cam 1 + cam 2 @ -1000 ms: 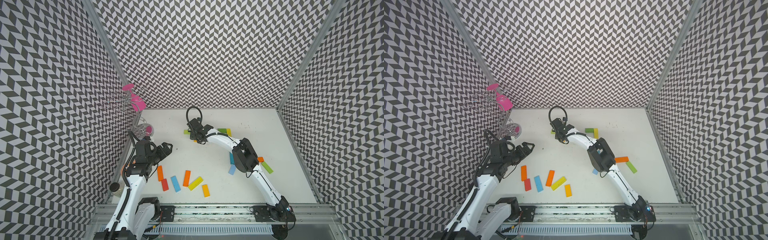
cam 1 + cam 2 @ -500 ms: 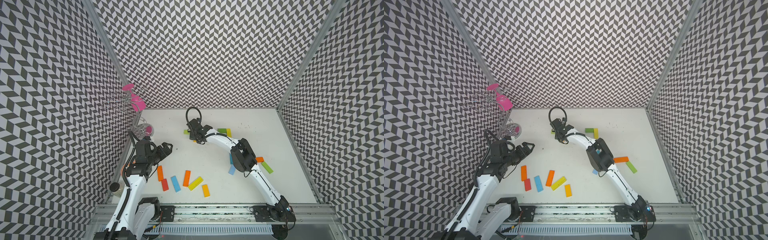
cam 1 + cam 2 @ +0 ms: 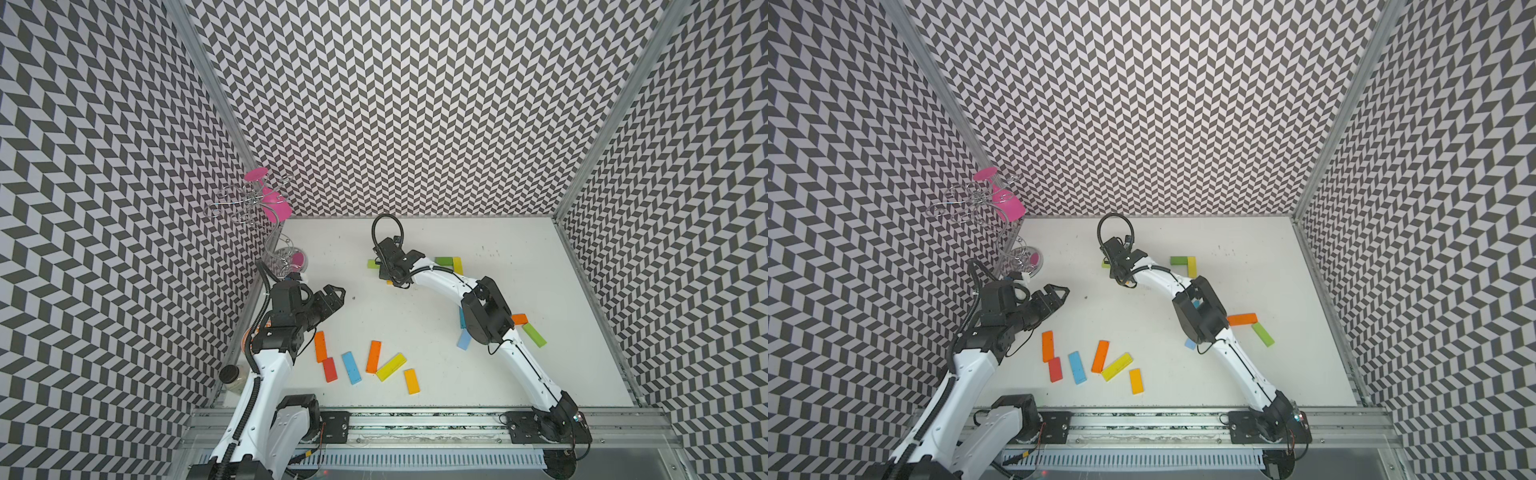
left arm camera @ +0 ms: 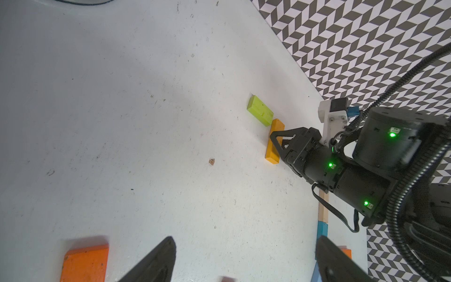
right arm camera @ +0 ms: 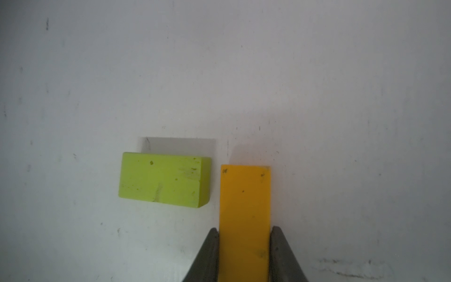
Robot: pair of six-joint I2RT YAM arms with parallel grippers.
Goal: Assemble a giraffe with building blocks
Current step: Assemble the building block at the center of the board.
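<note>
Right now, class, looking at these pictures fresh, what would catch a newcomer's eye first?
The black-and-white chevron-patterned walls enclosing the white table dominate. Next, bright painted flat wooden planks lie scattered near the table's front edge. Toward the back, the right claw grips a yellow-orange flat wooden plank beside a lime-green wooden block.

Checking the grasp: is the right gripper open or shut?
Shut: the right gripper clamps the yellow block, fingers against both sides.
</note>
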